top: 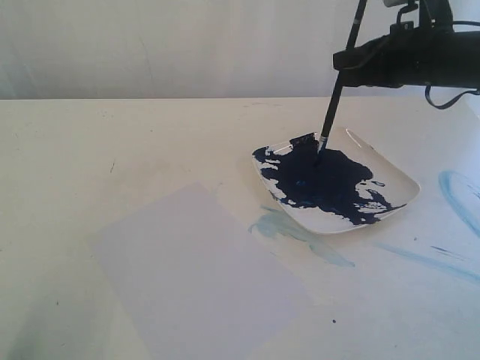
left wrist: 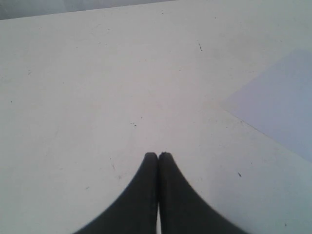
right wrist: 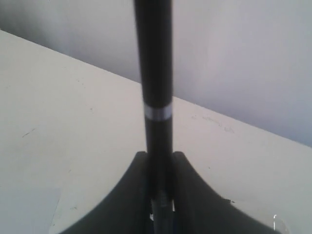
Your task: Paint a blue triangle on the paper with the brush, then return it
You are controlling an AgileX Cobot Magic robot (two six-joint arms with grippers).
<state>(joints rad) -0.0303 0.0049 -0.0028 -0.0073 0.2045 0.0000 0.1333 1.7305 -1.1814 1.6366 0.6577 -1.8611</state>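
The black brush (top: 334, 96) stands almost upright, its tip dipped into the dark-blue paint blotch (top: 322, 180) on the white square plate (top: 405, 184). My right gripper (top: 349, 60) is shut on the brush's handle above the plate; in the right wrist view the brush (right wrist: 155, 73) with its silver band runs between the fingers of this gripper (right wrist: 158, 155). The paper (top: 199, 270) lies flat in front and to the left of the plate, with no blue triangle on it. My left gripper (left wrist: 158, 155) is shut and empty over bare table, with the paper (left wrist: 282, 107) off to one side.
Pale light-blue smears mark the table beside the plate's near corner (top: 292, 229) and at the right edge (top: 459, 196). A pale wall runs behind the table's far edge (top: 150, 98).
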